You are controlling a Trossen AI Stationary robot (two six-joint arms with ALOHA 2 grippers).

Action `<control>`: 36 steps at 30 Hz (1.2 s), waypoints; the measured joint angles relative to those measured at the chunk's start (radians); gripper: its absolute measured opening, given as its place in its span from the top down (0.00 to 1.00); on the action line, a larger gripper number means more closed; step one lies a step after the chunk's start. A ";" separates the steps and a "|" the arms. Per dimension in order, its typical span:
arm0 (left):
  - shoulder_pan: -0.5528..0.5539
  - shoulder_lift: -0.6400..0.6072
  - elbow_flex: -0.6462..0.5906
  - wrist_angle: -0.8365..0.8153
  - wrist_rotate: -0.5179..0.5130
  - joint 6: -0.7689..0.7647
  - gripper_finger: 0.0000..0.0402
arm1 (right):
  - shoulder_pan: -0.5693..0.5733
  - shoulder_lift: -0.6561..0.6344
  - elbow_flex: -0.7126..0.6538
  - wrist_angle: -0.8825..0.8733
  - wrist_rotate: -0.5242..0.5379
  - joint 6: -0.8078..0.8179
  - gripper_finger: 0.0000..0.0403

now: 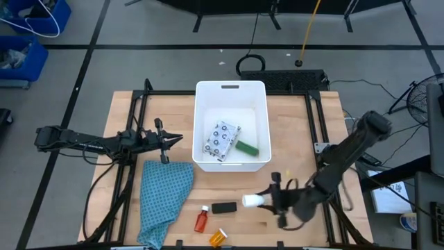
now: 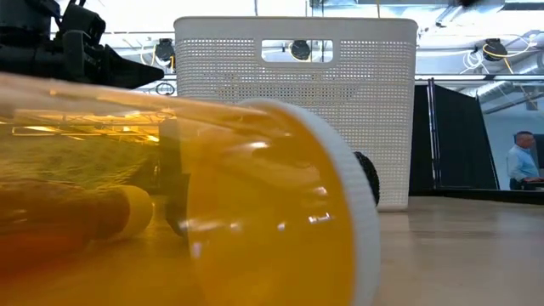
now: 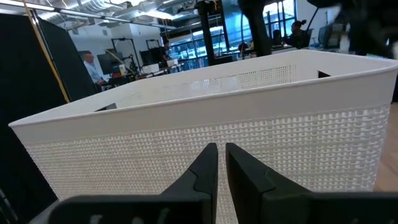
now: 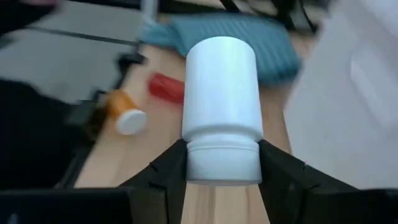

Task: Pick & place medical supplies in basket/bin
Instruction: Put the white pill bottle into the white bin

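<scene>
The white bin (image 1: 231, 125) stands mid-table and holds the dotted packet (image 1: 222, 139) and the green block (image 1: 247, 147). My right gripper (image 1: 267, 200) is near the bin's near right corner, shut on the small white cylinder (image 1: 252, 201). The black block (image 1: 223, 207), red bottle (image 1: 202, 219) and orange bottle (image 1: 218, 237) lie on the table near the front edge. The orange bottle (image 2: 212, 212) fills the low view. My left gripper (image 1: 177, 139) hovers shut beside the bin's left wall (image 3: 186, 149). My right gripper pinches the white cylinder by its narrower neck end (image 4: 222, 163), one finger (image 4: 168, 168) on each side. The fingers come slanting down from the table's right. The cylinder lies along them, its body (image 4: 221, 93) jutting past the fingertips toward the table's left, apparently lifted clear.
The teal patterned cloth (image 1: 163, 198) lies on the table's left near part, next to the red bottle. Black frame rails (image 1: 139, 104) border the tabletop. A person (image 2: 518, 161) stands far off in the room.
</scene>
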 joint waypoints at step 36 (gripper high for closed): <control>0.000 0.000 0.000 -0.105 -0.041 -0.138 0.91 | -0.182 -1.166 -0.420 -0.017 -0.213 -0.591 0.64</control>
